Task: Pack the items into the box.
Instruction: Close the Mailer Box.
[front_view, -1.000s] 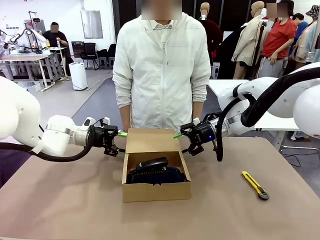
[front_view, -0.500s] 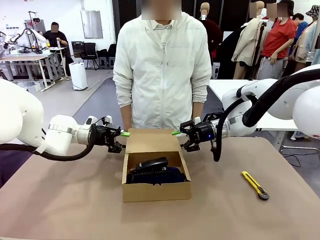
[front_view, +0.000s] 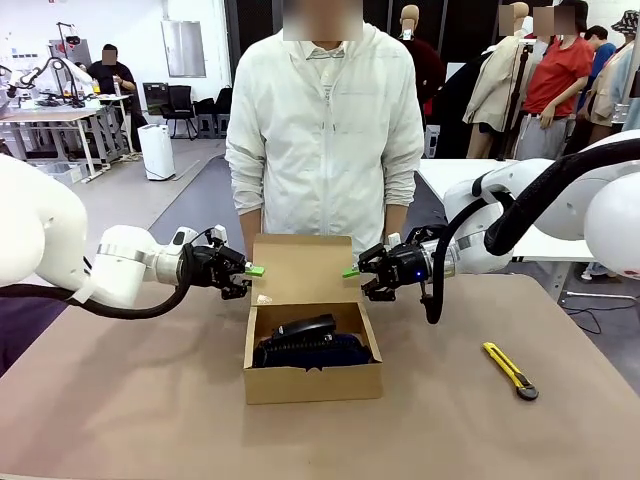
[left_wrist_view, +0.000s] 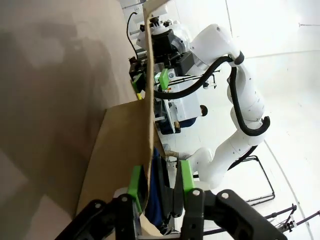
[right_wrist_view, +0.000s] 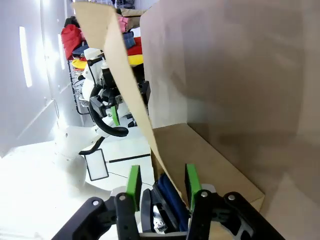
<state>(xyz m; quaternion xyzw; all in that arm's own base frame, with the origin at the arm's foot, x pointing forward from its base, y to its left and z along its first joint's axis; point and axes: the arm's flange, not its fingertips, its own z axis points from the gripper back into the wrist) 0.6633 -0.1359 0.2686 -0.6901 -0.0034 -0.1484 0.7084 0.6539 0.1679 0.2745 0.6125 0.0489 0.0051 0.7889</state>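
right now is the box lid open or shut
Open: the brown cardboard box's flap lid stands upright at its far edge, with the small black stapler and dark navy fabric pouch showing inside.

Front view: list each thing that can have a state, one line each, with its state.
box: open.
flap lid: raised upright.
pouch: inside box.
stapler: on pouch, inside box.
utility knife: flat on table, outside box.
left gripper: open, straddling one flap lid edge.
right gripper: open, straddling the opposite edge.
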